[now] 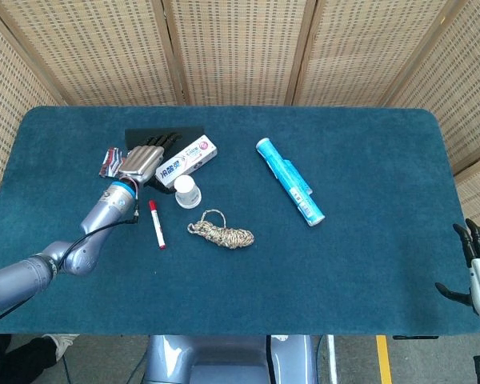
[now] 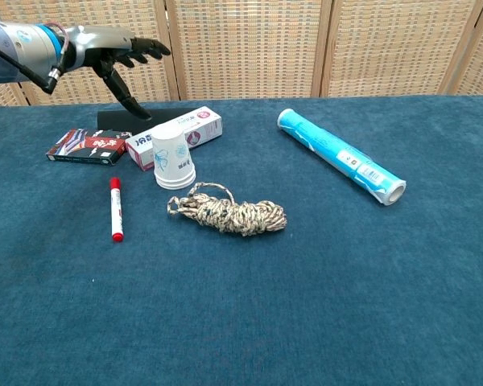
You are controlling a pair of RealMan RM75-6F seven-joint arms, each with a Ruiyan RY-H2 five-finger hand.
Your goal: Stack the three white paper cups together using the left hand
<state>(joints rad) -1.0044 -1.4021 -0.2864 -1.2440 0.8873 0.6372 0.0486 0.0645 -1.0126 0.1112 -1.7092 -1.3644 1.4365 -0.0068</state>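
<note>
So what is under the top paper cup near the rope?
The top cup covers another upside-down cup; only its rim shows at the bottom. Whether a third cup is inside cannot be seen.
</note>
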